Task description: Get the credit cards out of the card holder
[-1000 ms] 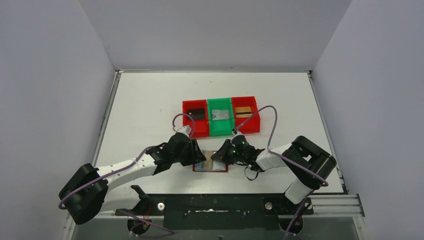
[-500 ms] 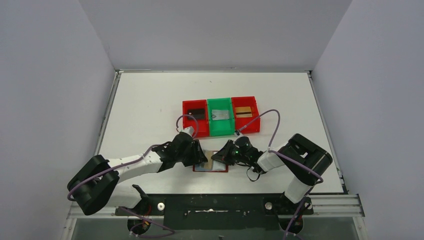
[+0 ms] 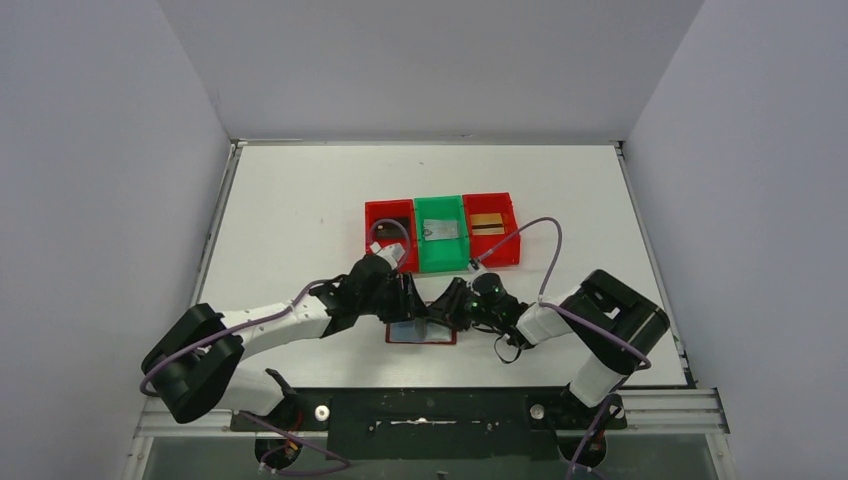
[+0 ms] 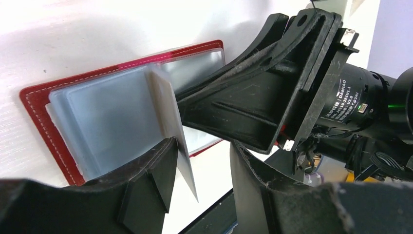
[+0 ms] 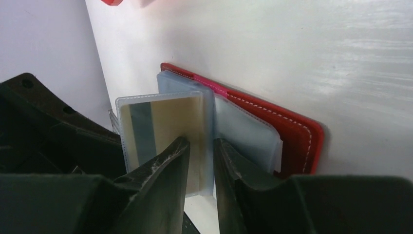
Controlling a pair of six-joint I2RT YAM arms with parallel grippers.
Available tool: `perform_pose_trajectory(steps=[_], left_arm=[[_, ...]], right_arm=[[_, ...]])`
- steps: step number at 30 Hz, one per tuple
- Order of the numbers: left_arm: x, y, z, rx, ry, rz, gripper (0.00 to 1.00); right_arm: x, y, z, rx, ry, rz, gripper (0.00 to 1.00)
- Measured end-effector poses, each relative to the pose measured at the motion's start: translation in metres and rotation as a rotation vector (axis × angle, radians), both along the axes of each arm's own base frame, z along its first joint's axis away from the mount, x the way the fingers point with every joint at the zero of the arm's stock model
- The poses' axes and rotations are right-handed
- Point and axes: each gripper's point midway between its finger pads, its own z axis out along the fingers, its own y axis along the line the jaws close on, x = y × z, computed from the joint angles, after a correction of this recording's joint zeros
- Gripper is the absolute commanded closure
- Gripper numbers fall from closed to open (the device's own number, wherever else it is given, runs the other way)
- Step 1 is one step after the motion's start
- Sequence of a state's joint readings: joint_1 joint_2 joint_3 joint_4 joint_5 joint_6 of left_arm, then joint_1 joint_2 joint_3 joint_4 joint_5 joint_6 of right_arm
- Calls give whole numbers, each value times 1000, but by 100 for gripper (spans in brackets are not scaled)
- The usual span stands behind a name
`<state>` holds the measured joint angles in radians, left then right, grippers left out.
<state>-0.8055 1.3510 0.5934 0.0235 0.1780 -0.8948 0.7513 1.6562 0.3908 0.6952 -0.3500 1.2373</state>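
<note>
your card holder [image 3: 425, 336] lies open on the table [image 3: 300, 200] btwn the arms, one sleeve [image 5: 207, 122] w/ a gold card [image 5: 178, 122] stood up. l gripper [image 4: 204, 156] is released, sleeve leaning on one finger; r gripper [image 5: 202, 146] has jaws a crack apart.

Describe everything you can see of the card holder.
The card holder is a small dark red, leather-like wallet with pale stitching along its edge, lying open and flat on the white table toward its near edge. Pale blue-grey translucent sleeves fill it. One sleeve stands raised, holding a gold card with a grey stripe. That sleeve rises between the open fingers of the left hand, and its edge sits in the gap of the right hand; firm contact cannot be told.
</note>
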Motion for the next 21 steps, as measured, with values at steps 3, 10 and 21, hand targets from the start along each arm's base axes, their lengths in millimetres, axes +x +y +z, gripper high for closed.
perform_pose_trajectory(steps=[3,10,21], left_arm=[[0,-3,1,-10,1,-12,57],[-1,-9,3,-33,-3,-29,57],[-9,-31,-8,-32,26,-97,57]], right_arm=[[-2,-2,3,-9,-19,13,67],[1,-18,19,-75,-59,-39,62],[20,-75,55,-269,-138,-277,61]])
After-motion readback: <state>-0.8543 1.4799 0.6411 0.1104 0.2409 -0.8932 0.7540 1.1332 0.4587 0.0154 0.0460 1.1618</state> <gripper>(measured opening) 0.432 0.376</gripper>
